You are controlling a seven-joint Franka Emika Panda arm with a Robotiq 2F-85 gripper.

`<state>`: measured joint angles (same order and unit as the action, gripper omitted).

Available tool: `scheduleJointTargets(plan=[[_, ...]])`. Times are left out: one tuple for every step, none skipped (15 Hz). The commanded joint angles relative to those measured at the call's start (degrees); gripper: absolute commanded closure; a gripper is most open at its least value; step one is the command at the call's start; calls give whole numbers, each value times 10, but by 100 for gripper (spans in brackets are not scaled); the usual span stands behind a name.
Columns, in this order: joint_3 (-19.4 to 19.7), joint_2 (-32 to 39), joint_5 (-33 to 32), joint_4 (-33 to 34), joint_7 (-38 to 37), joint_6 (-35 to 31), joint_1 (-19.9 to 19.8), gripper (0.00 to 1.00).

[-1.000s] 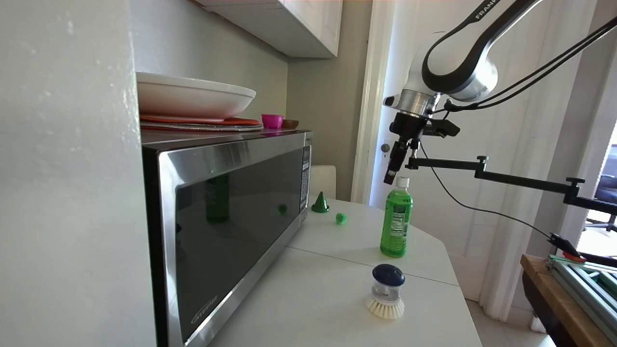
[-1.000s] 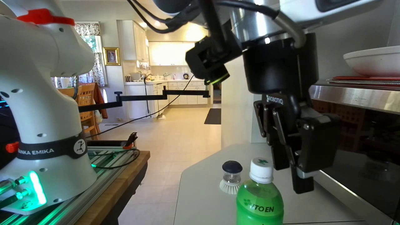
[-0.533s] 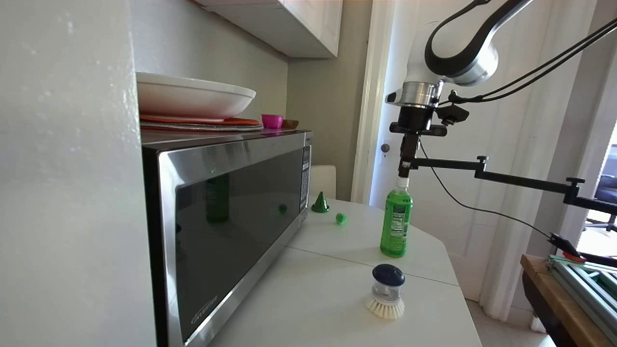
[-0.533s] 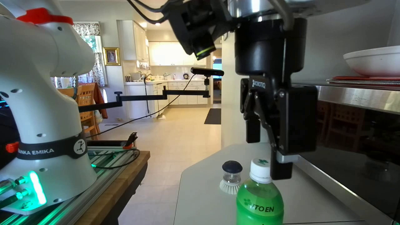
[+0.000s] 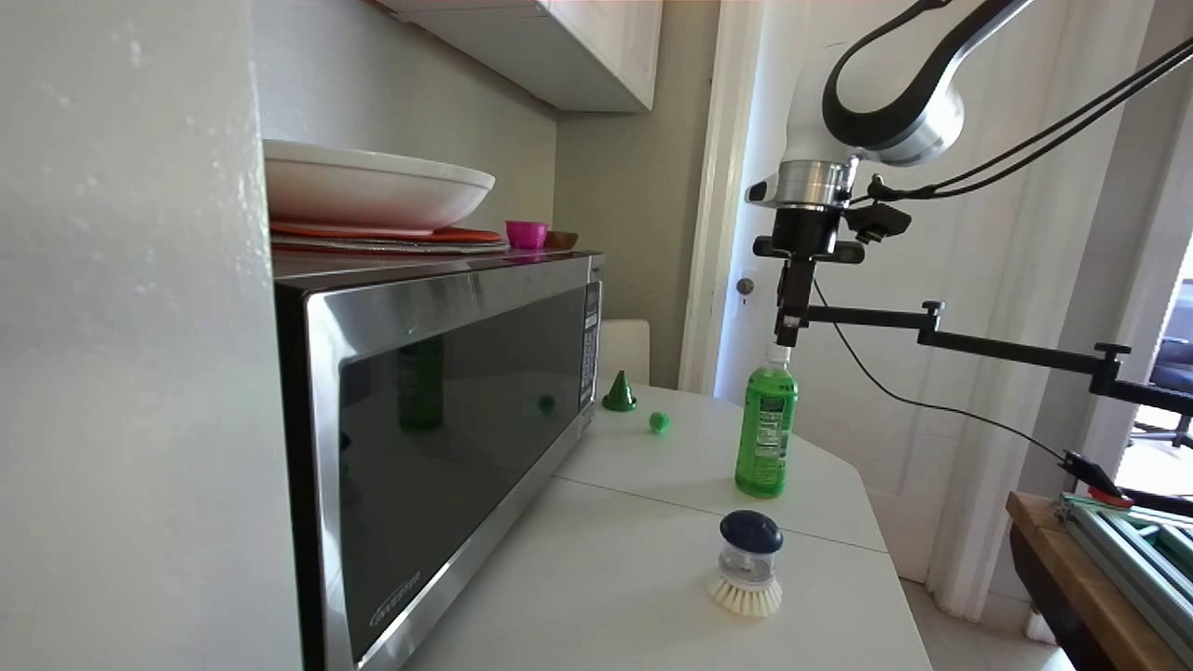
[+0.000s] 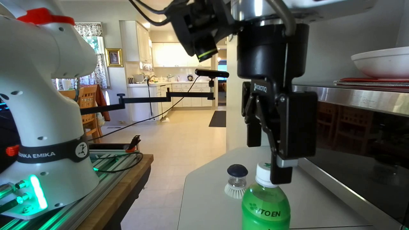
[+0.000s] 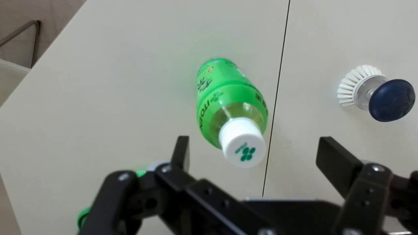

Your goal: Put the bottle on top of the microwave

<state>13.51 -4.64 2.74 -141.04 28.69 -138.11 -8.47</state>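
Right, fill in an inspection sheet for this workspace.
Surface: white table, with a thin seam across it.
Job items: green bottle upright on the table, capped; microwave shut.
Clutter: dish brush, green cone and small green ball on the table; atop the microwave, a white bowl on a flat stack, and a pink cup.
Gripper: open near the bottle's top, holding nothing.
Cables: dark cables overhead; thin cable sagging beneath a black bar.
Surroundings: white door, framed picture, kitchen cabinets.
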Motion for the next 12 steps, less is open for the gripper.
scheduleJointTargets(plan=[[-7,1,-10,-10,0,-20,-4,26],[-9,2,-10,-12,-1,-20,-4,34],[-9,3,-11,-14,-1,-21,-4,44],[-10,3,-11,-16,-1,-22,-4,51],[-10,4,-11,-17,0,-23,-4,58],[-10,6,-11,-17,1,-24,-5,66],[-10,7,-12,-17,1,-26,-5,73],[-10,9,-12,-16,1,-26,-5,82],[-10,9,-12,-16,1,-27,-5,88],[-10,9,-12,-16,2,-27,-6,91],[-10,9,-12,-17,2,-27,-6,91],[-10,9,-11,-16,2,-26,-6,91]])
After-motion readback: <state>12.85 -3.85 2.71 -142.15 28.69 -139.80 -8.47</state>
